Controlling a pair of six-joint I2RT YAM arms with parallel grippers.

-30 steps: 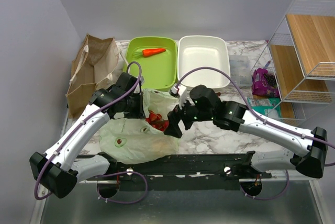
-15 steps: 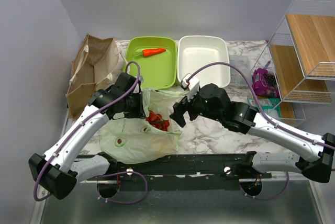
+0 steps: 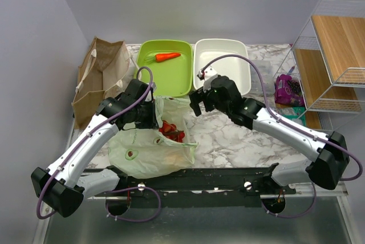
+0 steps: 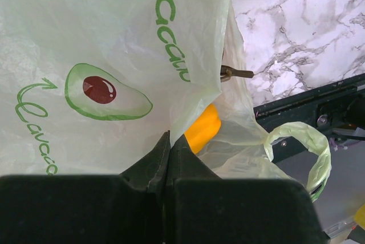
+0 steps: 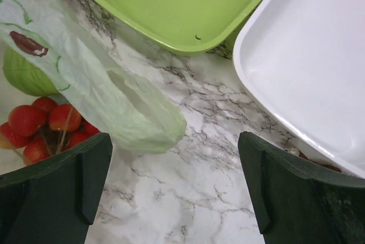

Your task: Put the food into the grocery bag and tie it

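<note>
The left jaws are closed tight on a fold of the grocery bag (image 3: 145, 151), at the far left edge of its mouth, and they hold this edge up. In the left wrist view the thin plastic goes straight into the shut jaws, and the yellow bell pepper (image 4: 203, 129) shows just behind this fold, inside the bag. One loop handle (image 4: 303, 142) hangs free to the right, over the near edge of the surface (image 3: 234, 141).

The bag lies on the marble surface between the two arms, with the mouth towards the far side. The cherry tomatoes (image 3: 170, 131) are inside the mouth. In the right wrist view a pale-green cabbage (image 5: 24, 75) sits just above them under the plastic.

The right jaws are wide apart and hold nothing. Their dark fingers (image 5: 54, 184) stand on both sides of bare marble, near the far right edge of the bag and just before the green tray (image 3: 149, 78). A carrot (image 3: 167, 57) lies in this tray. The white tray (image 3: 246, 67) stands beside it, and a brown paper bag (image 3: 100, 81) stands at the far left.
</note>
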